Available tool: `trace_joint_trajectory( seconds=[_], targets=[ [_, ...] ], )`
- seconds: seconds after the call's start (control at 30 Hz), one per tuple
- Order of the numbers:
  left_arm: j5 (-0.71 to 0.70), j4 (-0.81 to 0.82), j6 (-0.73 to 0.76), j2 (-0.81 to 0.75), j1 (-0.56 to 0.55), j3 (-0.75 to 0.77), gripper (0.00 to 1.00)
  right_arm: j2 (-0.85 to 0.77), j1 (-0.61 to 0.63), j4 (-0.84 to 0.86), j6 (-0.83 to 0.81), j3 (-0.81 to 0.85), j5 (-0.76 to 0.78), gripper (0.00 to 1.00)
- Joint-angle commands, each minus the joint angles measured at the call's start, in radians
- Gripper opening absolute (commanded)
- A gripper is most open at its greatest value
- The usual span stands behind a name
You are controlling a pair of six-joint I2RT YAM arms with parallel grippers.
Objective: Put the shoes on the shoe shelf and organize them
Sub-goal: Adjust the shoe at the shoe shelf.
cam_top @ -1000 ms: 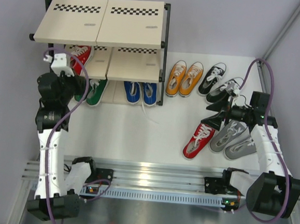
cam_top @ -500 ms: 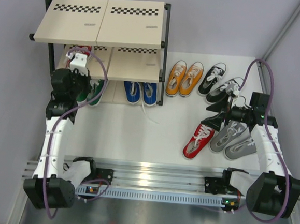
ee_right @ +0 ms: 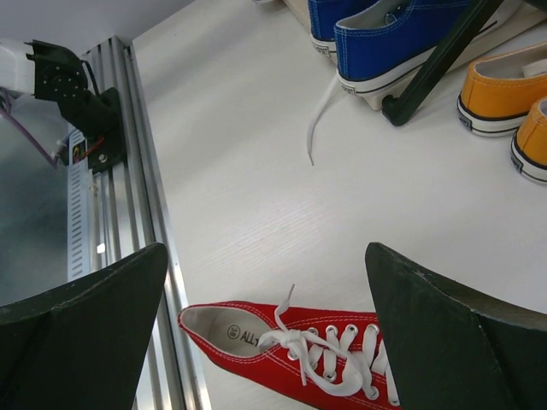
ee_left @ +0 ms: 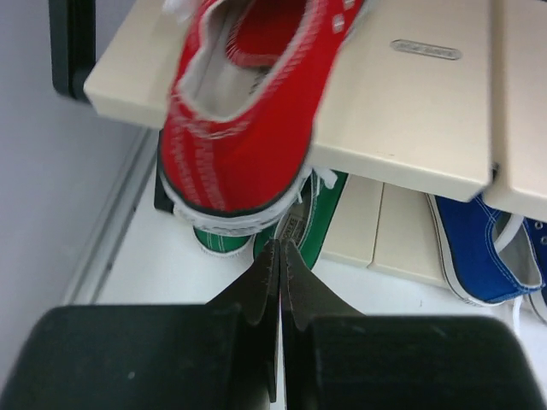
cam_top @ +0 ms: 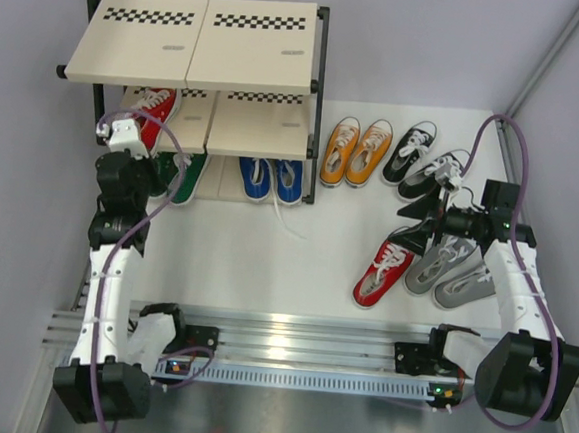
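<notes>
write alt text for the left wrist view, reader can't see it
A red canvas sneaker sits heel-out on a pale beige wooden shelf board, its heel overhanging the edge. The left arm's black end effector is shut below that heel. Green canvas sneakers lie beneath the board, with a blue canvas sneaker to the right.

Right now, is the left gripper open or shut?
Shut. In the left wrist view the left gripper has its fingertips together, nothing between them; the red shoe lies on the shoe shelf ahead.

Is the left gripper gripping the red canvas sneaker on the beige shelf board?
No, the left gripper is shut on nothing, tips short of the red canvas sneaker.
</notes>
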Motion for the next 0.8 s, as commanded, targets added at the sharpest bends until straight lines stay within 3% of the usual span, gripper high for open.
trace_joint_trajectory(
  seconds=[0.0,0.1,0.27,0.77],
  targets=[
    [-0.027,-0.049,-0.228,0.046,0.076,0.076,0.0,-0.007,-0.025,0.002,-0.05,0.056,-0.044,0.99],
    [0.099,-0.077,-0.294,0.069,0.169,0.086,0.0,-0.007,-0.029,-0.007,-0.057,0.059,-0.048,0.99],
    [0.174,-0.063,-0.319,0.106,0.258,0.093,0.0,0.003,-0.029,-0.018,-0.068,0.064,-0.051,1.0],
    [0.28,-0.008,-0.354,0.304,0.287,0.211,0.0,0.009,-0.029,-0.036,-0.087,0.07,-0.048,0.99]
  ],
)
